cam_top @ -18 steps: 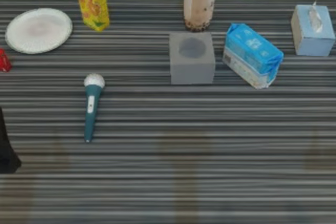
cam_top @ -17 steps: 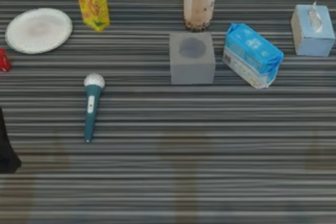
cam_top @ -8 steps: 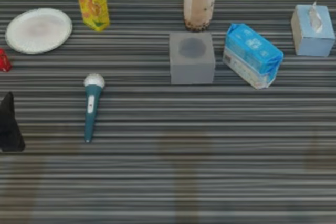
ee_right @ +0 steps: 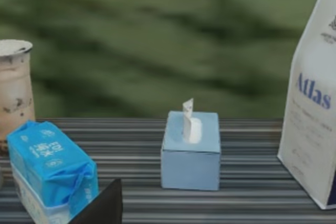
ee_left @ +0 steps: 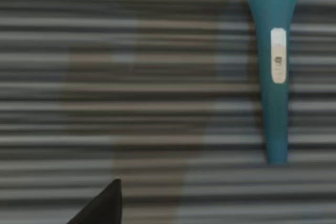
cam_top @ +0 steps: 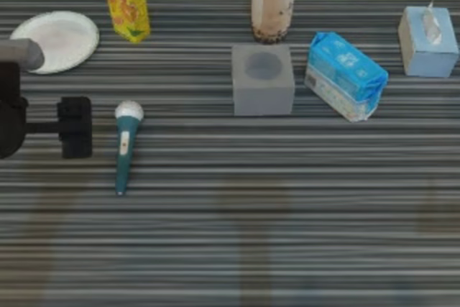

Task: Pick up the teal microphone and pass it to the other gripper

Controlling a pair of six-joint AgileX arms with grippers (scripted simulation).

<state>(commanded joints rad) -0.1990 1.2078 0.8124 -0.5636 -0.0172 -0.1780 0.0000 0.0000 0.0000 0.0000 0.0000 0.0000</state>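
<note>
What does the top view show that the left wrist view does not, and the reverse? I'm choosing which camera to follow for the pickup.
Only the top view shows the left hand beside the mesh head, plus the plate, juice carton, drink cup, grey block, blue packet and tissue box. Only the left wrist view shows the pale switch strip close up, and one dark fingertip at its edge. Both show the teal microphone lying flat on the striped table, untouched.
</note>
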